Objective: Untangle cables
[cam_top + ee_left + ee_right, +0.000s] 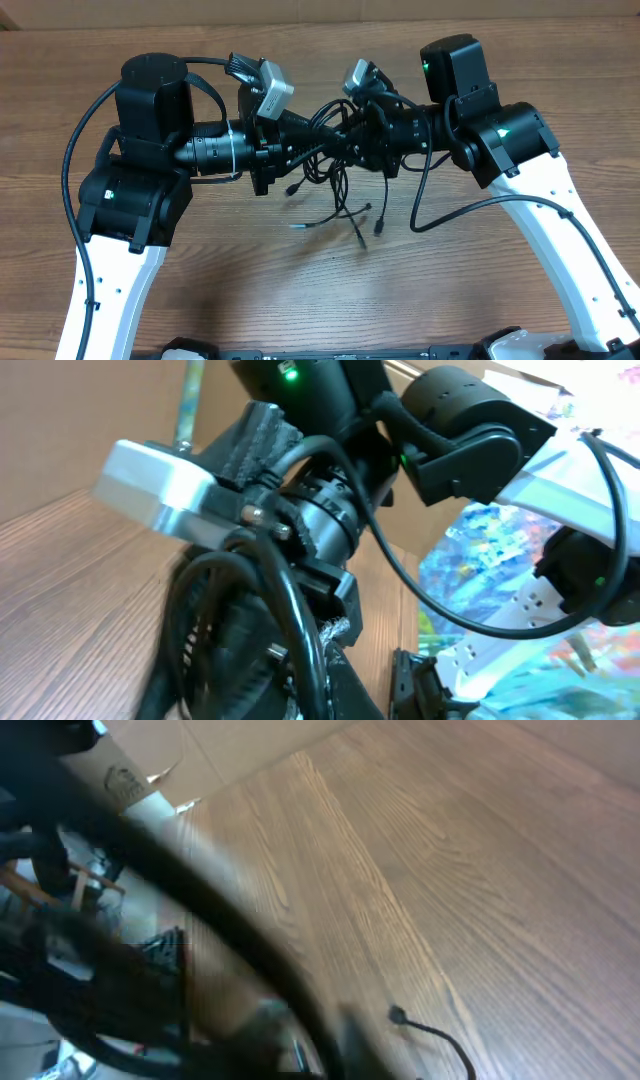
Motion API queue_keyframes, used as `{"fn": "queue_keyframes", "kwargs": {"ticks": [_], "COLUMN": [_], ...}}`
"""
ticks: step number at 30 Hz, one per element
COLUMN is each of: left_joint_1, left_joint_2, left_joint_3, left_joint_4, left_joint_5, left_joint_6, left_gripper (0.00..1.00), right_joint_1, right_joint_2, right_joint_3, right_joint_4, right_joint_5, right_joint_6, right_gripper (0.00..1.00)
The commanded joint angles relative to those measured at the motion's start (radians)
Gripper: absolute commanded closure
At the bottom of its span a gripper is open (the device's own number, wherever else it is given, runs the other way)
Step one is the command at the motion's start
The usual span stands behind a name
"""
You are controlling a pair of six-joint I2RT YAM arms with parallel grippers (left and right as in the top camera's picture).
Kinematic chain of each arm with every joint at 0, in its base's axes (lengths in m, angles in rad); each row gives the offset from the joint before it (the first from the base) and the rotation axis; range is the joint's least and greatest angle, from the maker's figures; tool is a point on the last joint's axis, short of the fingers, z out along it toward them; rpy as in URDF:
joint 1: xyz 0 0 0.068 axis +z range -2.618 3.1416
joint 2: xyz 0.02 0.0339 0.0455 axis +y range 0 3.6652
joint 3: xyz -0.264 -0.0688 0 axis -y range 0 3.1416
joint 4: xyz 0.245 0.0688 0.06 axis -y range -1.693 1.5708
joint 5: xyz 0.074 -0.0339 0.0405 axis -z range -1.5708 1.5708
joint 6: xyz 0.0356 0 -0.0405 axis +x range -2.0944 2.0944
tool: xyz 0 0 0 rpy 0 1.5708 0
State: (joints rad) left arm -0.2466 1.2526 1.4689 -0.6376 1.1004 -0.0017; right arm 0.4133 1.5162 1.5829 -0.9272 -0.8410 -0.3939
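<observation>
The cables [335, 185] are a bundle of thin black cords hanging above the wooden table [300, 300] between my two grippers. Several plug ends dangle below the bundle, one of them [380, 226] close to the table. My left gripper [300, 148] reaches in from the left and is shut on the cables. In the left wrist view black loops [290, 610] cross right over its jaws. My right gripper [347, 140] comes in from the right, closing on the same tangle. The right wrist view is blurred: a black cord [240, 950] sweeps across it, and a loose plug end [397, 1015] shows over the table.
Thicker black arm cables loop off both arms, one [470, 210] sagging over the table at the right. Brown cardboard [320, 15] runs along the back. Off the table edge lie a white robot arm link and colourful cloth [480, 550].
</observation>
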Motion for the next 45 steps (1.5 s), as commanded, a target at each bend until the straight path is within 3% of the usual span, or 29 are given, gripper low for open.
{"fn": "queue_keyframes", "kwargs": {"ticks": [1,7,12,16,17,18,22,26,32,36,45], "left_joint_1": [0.005,0.005,0.006,0.006,0.006,0.006,0.006,0.006,0.006,0.006,0.004], "left_joint_2": [-0.023,-0.023,-0.023,-0.023,-0.023,-0.023,-0.023,-0.023,-0.023,-0.023,-0.020], "left_joint_3": [0.013,0.013,0.013,0.013,0.013,0.013,0.013,0.013,0.013,0.013,0.013], "left_joint_4": [0.008,-0.064,-0.175,-0.215,-0.217,-0.219,-0.225,-0.258,-0.332,-0.325,-0.307], "left_joint_5": [0.025,-0.215,-0.555,-0.682,-0.682,-0.680,-0.625,-0.542,-0.535,-0.474,-0.483], "left_joint_6": [-0.002,-0.012,-0.133,-0.182,-0.182,-0.182,-0.182,-0.208,-0.394,-0.396,-0.468], "left_gripper": [0.96,0.96,0.94,0.64,0.37,0.23,0.00,0.00,0.00,0.00,0.00], "right_joint_1": [0.005,0.000,-0.011,-0.011,-0.011,-0.011,-0.011,-0.013,-0.047,-0.066,-0.055], "right_joint_2": [0.006,0.006,0.006,0.006,0.006,0.006,0.006,0.006,0.006,0.006,0.006], "right_joint_3": [0.007,0.007,0.007,0.007,0.007,0.007,0.007,0.007,0.007,0.007,0.007], "right_joint_4": [-0.025,-0.110,-0.178,-0.202,-0.202,-0.201,-0.198,-0.163,-0.013,0.056,0.118], "right_joint_5": [-0.030,-0.036,-0.043,-0.083,-0.088,-0.089,-0.088,-0.053,0.088,0.192,0.190], "right_joint_6": [-0.003,0.000,0.004,0.004,0.006,0.016,0.031,0.125,0.480,0.666,0.815], "right_gripper": [0.96,0.96,0.96,0.96,0.96,0.96,0.96,0.96,0.96,0.96,0.96]}}
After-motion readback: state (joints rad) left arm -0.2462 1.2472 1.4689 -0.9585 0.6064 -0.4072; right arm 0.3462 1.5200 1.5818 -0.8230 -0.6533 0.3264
